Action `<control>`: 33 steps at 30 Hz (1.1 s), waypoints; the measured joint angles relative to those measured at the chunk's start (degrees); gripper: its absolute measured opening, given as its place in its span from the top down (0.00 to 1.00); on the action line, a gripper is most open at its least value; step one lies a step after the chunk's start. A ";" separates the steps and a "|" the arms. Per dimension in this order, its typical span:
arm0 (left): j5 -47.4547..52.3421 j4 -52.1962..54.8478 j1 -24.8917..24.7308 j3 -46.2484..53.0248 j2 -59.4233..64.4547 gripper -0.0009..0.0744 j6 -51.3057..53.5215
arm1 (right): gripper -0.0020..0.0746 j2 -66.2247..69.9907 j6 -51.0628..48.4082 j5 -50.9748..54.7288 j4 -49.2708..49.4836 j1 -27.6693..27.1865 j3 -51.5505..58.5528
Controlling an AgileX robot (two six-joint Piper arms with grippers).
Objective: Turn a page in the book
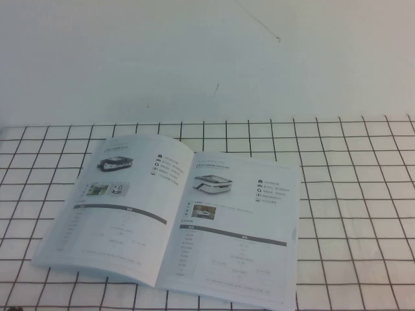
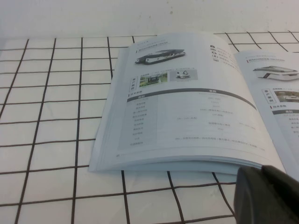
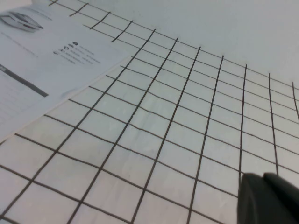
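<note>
High view: a thin white glossy booklet lies open on a white cloth with a black grid, left of the table's centre, its spine running from the far edge toward the near edge; the right-hand glossy leaf, printed with a small machine photo, an icon list, a dark bar and a table, lies flat, and a plain white wall rises behind the cloth; neither arm appears in this view. Left wrist view: the booklet is seen low from its outer side, the stacked left-hand pages bowing slightly above the gridded cloth; a dark rounded part of the left gripper shows at the frame corner, just beside the booklet's near corner, and whether its fingers are released or clenched cannot be told. Right wrist view: the edge of the right-hand leaf rests on the cloth; a dark part of the right gripper hangs over bare grid, well apart from the leaf, finger state likewise not discernible
</note>
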 joint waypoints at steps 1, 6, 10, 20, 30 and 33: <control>0.00 0.00 0.00 0.00 0.00 0.99 0.00 | 0.98 0.00 0.02 0.00 0.00 0.00 0.00; 0.00 -0.04 0.00 0.00 0.00 0.99 0.00 | 0.98 0.00 -0.12 0.00 0.00 0.00 0.00; 0.00 -0.13 0.00 0.00 0.00 0.99 0.00 | 0.98 0.00 -0.24 0.00 0.00 0.00 0.00; 0.00 -0.17 0.00 0.00 0.00 0.99 0.00 | 0.98 0.00 -0.35 0.00 0.00 0.00 0.00; -0.44 -0.54 -0.03 0.00 0.00 0.99 -0.10 | 0.98 0.00 -0.35 -0.14 0.65 0.00 0.00; -0.84 -1.73 -0.67 0.13 0.00 0.99 -0.10 | 0.98 0.00 -0.35 -1.59 2.02 0.00 0.00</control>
